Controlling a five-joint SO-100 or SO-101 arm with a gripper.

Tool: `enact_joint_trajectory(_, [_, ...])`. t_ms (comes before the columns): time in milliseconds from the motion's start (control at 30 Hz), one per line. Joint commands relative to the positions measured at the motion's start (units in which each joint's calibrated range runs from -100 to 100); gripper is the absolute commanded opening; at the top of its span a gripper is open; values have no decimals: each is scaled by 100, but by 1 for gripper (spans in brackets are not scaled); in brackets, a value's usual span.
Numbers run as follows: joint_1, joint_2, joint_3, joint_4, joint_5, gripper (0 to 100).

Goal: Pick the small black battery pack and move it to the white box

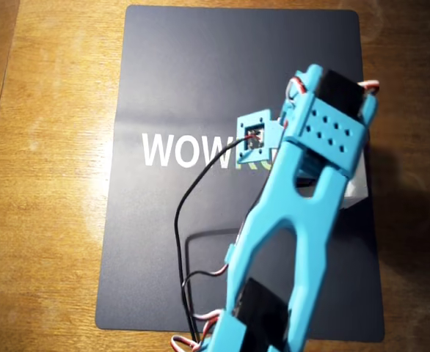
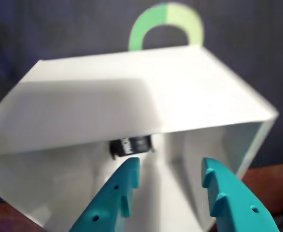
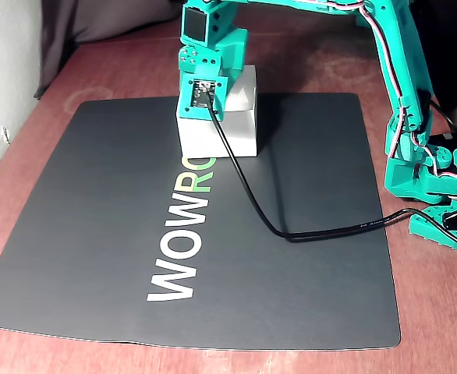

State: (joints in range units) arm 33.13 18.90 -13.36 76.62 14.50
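In the overhead view the blue arm reaches across the dark mat toward its right edge, covering nearly all of the white box; only a sliver of wall shows beside the arm, and neither the fingers nor the battery can be seen here. In the wrist view the gripper hangs over the box's open top with its fingers spread apart and nothing between them, while the small black battery pack lies inside on the box floor against the far wall. So the drop looks done, and the step in hand is likely the retreat: lift straight up, keeping the fingers apart and clear of the walls. In the fixed view the box sits at the mat's far edge under the wrist; the black cable trails across the mat and should not snag.
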Motion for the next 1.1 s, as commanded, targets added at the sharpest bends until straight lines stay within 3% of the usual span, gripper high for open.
enact_joint_trajectory(0, [-445,-535,-274,-38,19,15])
enact_joint_trajectory(533, [-2462,-1500,-156,-29,-57,14])
enact_joint_trajectory(767, [-3366,-1964,44,41,-980,14])
enact_joint_trajectory(1067, [-4069,-3236,2212,-29,-1649,14])
